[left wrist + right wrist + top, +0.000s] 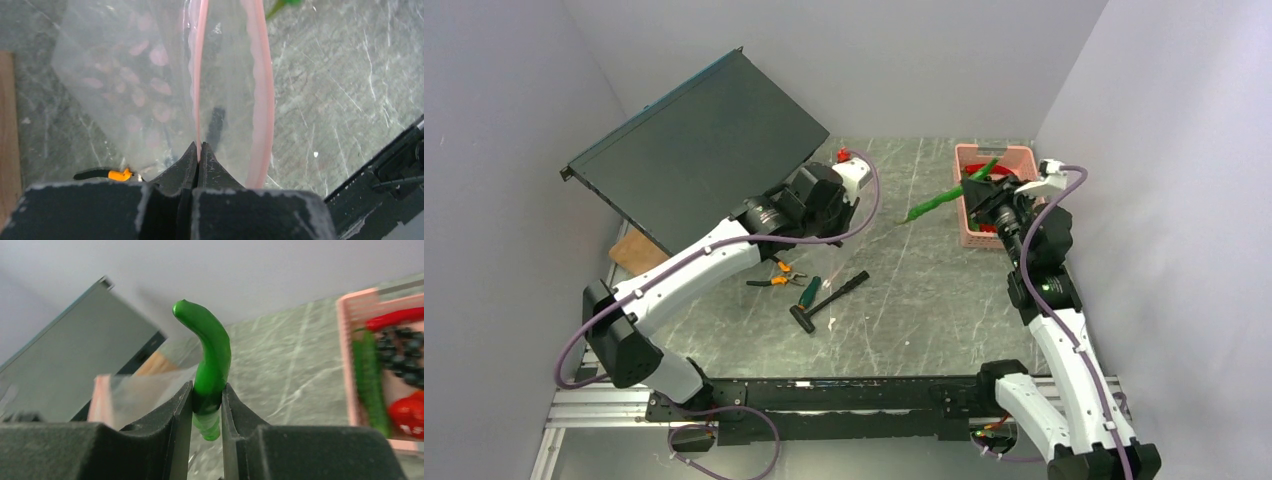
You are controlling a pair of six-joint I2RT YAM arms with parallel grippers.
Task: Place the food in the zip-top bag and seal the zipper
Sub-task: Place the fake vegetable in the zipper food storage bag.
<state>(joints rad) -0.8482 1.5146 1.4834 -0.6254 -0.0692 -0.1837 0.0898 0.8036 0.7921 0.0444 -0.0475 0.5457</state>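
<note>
My left gripper (198,146) is shut on one lip of the zipper (262,100), the pale pink strip of the clear zip-top bag (115,75), whose mouth hangs open. In the top view this gripper (849,178) is at the table's back middle. My right gripper (206,387) is shut on a smooth curved green toy pepper (212,350), held in the air; in the top view the pepper (934,203) points left toward the bag. The bag also shows in the right wrist view (135,392). A red chili (395,317), dark grapes (400,350), green cucumber (370,380) and red tomato (407,412) lie in the pink basket (345,330).
A dark flat panel (694,150) leans at the back left over a wooden board (639,250). Orange-handled pliers (774,280), a green-handled screwdriver (809,290) and a black tool (829,298) lie mid-table. The pink basket (964,235) stands at the back right by the wall.
</note>
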